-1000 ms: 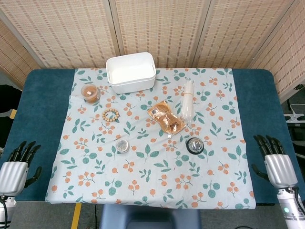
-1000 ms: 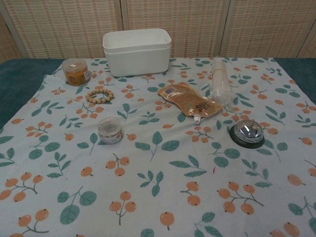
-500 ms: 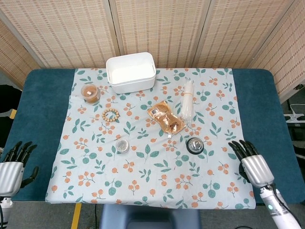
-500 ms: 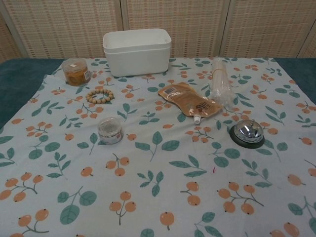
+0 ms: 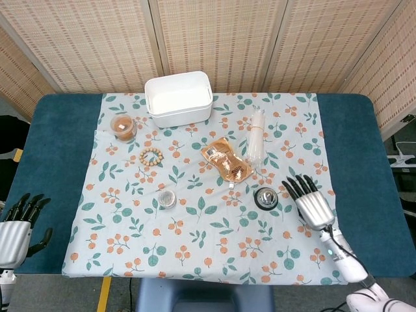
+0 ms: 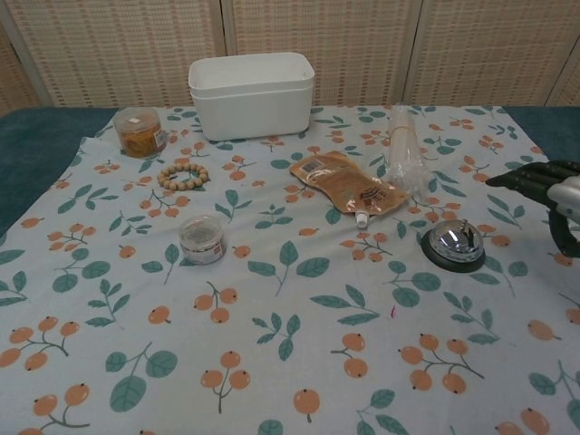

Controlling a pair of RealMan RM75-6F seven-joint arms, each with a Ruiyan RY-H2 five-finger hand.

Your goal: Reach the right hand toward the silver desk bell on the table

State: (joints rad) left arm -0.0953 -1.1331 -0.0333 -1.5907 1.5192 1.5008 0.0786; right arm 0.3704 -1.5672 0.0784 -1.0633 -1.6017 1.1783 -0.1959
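The silver desk bell (image 5: pixel 266 197) on its black base sits on the floral cloth right of centre; the chest view shows the bell (image 6: pixel 453 245) too. My right hand (image 5: pixel 309 202) hovers just right of it, fingers spread and pointing up the table, holding nothing. In the chest view the right hand (image 6: pixel 549 188) enters from the right edge, above and right of the bell, not touching it. My left hand (image 5: pixel 18 224) hovers at the table's near left edge, fingers apart and empty.
A white tub (image 5: pixel 178 98) stands at the back. An orange pouch (image 5: pixel 225 160) and a clear wrapped bundle (image 5: pixel 257 138) lie behind the bell. A small jar (image 5: pixel 167 199), a bead bracelet (image 5: pixel 151 156) and an orange-filled cup (image 5: pixel 123 126) are to the left.
My right hand has travelled from the table's right edge inward and forward over the cloth, ending beside the bell and entering the chest view. The left hand has barely shifted.
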